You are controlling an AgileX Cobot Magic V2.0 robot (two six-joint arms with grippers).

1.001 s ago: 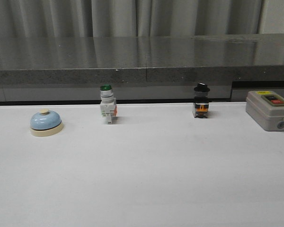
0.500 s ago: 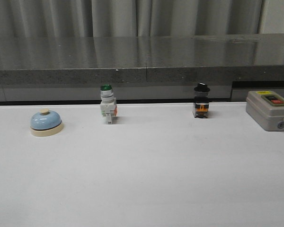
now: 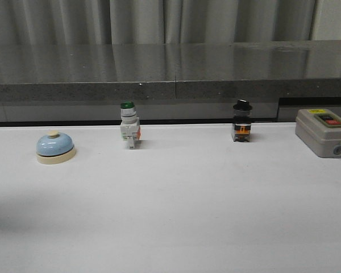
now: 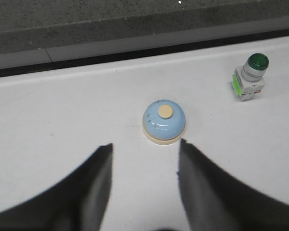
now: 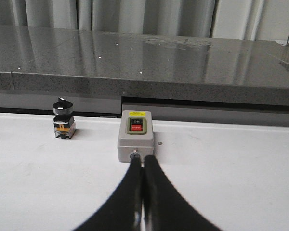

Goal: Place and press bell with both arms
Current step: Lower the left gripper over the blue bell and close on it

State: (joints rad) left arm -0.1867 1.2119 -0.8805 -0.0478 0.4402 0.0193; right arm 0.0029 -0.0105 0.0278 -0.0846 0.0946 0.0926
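Frontally, we see the bell at centre-left of the frame, no arms visible. Through the left wrist view, our left gripper is partly open, the bell just beyond its tips; closing off-centre could skid the glossy dome. Our right gripper is pressed together before the grey box.

I log the bell as glossy light-blue, seemingly metal. I note the desk as smooth matt white. I list the ledge as polished speckled grey stone.
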